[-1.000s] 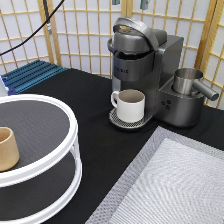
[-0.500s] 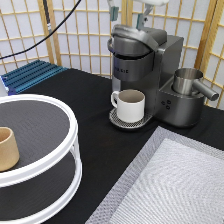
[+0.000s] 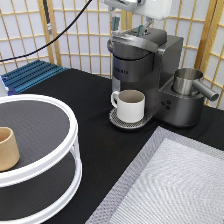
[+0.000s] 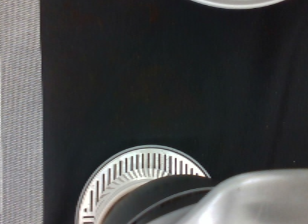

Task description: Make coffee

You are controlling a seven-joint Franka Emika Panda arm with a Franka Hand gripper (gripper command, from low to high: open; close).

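The grey coffee machine stands at the exterior view's top middle, with its silver lid handle lying low across the top. My gripper hangs just above that lid, open, with nothing visible between its fingers. A white mug with a handle sits on the round drip tray under the spout. The wrist view looks down past the machine's grey top onto the slotted drip tray. The coffee is out of view.
A white two-tier turntable fills the exterior view's left, with a tan handleless cup on its upper shelf. A grey woven mat covers the bottom right. A steel milk jug sits on the machine's right side. A blue rack lies far left.
My gripper has come down into view from the top edge and now sits right over the machine's lid. The raised lid handle now lies lower and flatter.
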